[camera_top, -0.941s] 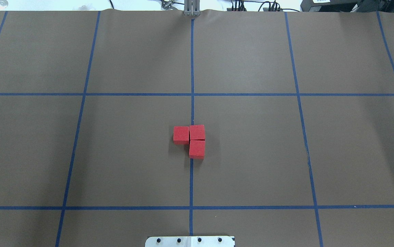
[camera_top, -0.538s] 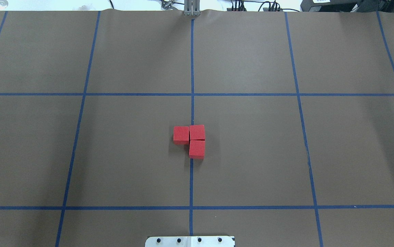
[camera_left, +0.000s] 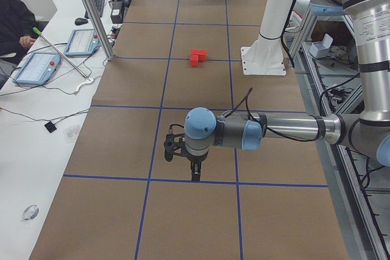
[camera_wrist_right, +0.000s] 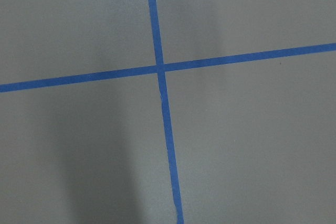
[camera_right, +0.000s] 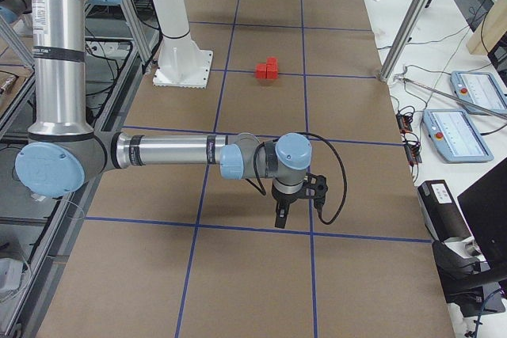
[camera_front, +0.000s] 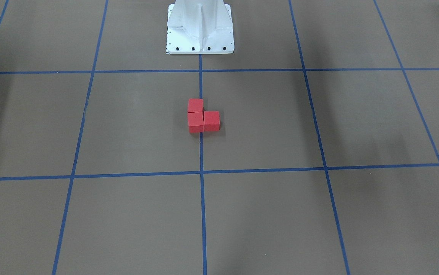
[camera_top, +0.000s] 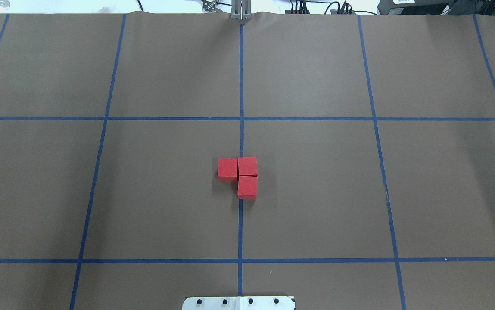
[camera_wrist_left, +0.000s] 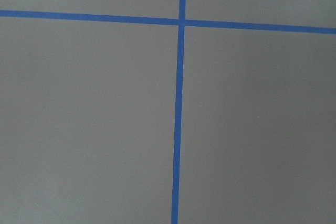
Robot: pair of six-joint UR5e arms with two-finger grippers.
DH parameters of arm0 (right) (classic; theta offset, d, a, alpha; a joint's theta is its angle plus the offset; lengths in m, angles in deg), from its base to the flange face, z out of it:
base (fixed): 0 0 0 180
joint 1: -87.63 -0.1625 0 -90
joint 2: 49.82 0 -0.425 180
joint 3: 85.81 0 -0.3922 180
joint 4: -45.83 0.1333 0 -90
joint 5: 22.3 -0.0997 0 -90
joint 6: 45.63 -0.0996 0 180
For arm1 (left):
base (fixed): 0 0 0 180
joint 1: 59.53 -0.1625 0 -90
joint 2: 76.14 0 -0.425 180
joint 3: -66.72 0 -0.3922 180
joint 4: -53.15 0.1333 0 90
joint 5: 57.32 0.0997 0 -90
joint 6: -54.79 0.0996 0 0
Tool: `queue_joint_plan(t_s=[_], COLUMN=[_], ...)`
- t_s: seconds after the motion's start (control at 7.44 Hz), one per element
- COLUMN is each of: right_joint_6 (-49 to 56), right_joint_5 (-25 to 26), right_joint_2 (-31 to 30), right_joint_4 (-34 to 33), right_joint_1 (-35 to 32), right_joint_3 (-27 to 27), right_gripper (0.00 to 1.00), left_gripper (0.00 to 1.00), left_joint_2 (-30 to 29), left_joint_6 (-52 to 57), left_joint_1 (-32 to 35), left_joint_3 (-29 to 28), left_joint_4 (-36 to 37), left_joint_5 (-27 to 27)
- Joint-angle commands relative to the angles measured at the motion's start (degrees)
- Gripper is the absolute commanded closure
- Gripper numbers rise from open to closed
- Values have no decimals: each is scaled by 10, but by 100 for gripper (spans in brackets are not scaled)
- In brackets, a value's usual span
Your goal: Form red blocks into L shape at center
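Three red blocks sit touching in an L on the brown center patch, on the blue tape line: one at the left, one at the corner, one nearer me. They also show in the front view and small in both side views. My left gripper hangs over the floor far from them, seen only in the left side view. My right gripper shows in the right side view and at the top edge of the left side view. I cannot tell whether either is open or shut.
The white pedestal base stands at the near edge behind the blocks. Both wrist views show only brown floor with crossing blue tape. Operator tablets and a metal post stand at the far side.
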Motion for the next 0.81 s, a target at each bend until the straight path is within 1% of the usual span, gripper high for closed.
queue_joint_plan(t_s=[0.0,0.27,0.54,0.67], right_joint_6=[0,-1,0,0], right_joint_5=[2,-3,3,3], right_joint_2=[0,1,1,0], right_joint_4=[0,-1,0,0], right_joint_1=[0,0,0,0], right_joint_3=[1,-1,-2,-2], right_gripper=[0,0,0,0], left_gripper=[0,0,0,0], left_joint_2=[0,1,-1,-5], left_joint_6=[-1,1,3,3], left_joint_1=[0,1,1,0], left_joint_3=[-1,-1,-5,-3], left_joint_4=[0,2,2,2], left_joint_5=[1,7,13,46])
